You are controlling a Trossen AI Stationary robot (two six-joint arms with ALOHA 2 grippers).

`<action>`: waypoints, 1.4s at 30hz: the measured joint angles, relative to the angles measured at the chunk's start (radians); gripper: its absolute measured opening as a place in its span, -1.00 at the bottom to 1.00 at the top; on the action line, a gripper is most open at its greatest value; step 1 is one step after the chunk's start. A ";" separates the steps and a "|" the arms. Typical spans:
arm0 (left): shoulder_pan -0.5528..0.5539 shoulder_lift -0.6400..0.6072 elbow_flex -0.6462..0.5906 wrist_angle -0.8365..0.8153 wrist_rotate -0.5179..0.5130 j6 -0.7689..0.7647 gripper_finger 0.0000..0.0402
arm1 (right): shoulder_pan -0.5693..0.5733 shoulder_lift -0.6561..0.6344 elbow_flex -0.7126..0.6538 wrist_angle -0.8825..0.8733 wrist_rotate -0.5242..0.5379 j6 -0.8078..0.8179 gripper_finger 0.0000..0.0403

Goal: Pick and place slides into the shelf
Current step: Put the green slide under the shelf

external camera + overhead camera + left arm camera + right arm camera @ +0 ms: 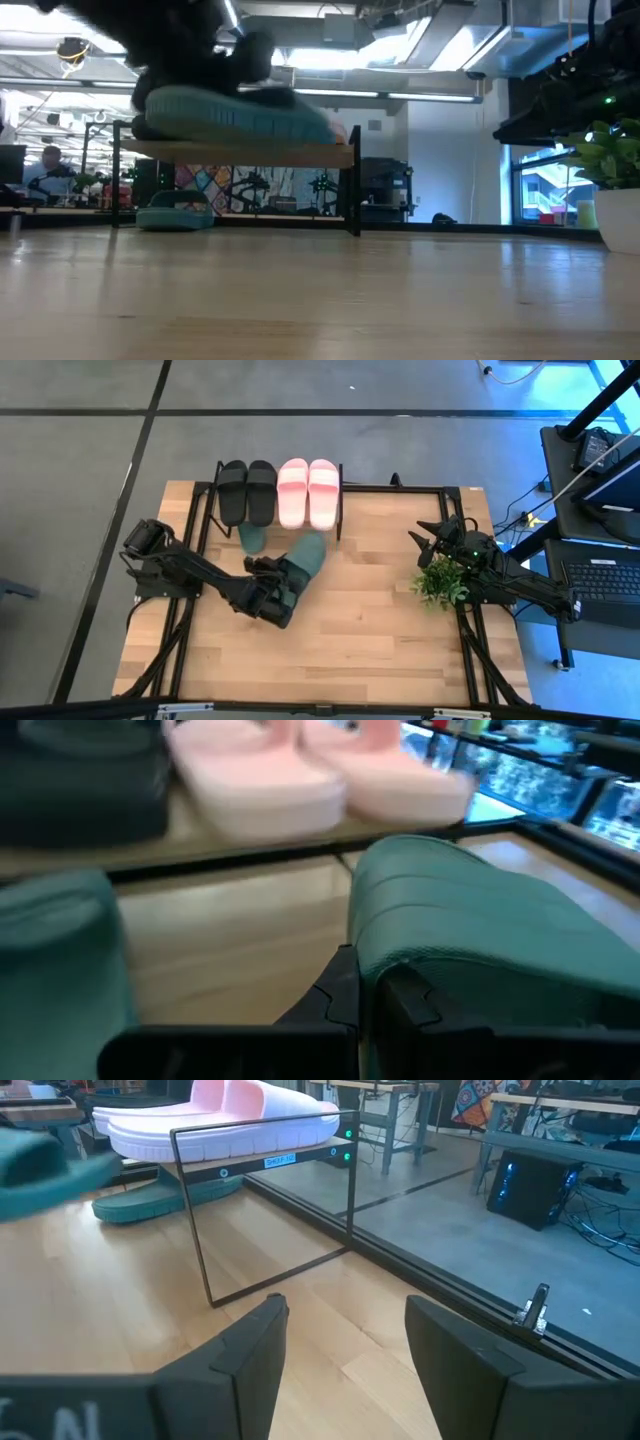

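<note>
The shelf (280,520) stands at the table's far edge, with a black pair (247,490) and a pale pink pair (308,490) on its top plank. One dark green slide (252,538) lies on the table, partly under the shelf (175,215). My left gripper (272,595) is shut on the other green slide (303,557), in front of the shelf and lifted above the table (235,115). My right gripper (345,1345) is open and waits near the table's right edge (440,540). My left gripper holds the green slide by the left side of its strap, coming level from the table's near-left side, along the slide. Both fingers show, one on each side of the strap's edge. The slide is lifted clear (235,115), roughly level, pointing at the shelf.
A small potted plant (440,580) stands on the table by my right arm. Bare wood lies in the table's middle and near half (340,650). The shelf's thin black frame (200,1230) leaves an open lower level. A person sits in the room far behind (45,165).
</note>
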 joint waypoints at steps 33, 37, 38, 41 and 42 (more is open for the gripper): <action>0.161 0.227 -0.135 -0.114 0.134 -0.562 -0.99 | 0.000 0.000 0.000 0.000 0.001 0.000 0.02; 0.189 0.227 -0.135 -0.131 0.161 -0.593 -0.99 | 0.000 0.000 0.000 0.000 0.001 0.000 0.02; 0.194 0.227 -0.135 -0.133 0.162 -0.593 -0.99 | 0.000 0.000 0.000 0.000 0.001 0.000 0.02; 0.212 0.227 -0.135 -0.140 0.171 -0.597 -0.99 | 0.000 0.000 0.000 0.000 0.001 0.000 0.02; 0.218 0.227 -0.134 -0.145 0.176 -0.597 -0.99 | 0.000 0.000 0.000 0.000 0.001 0.000 0.02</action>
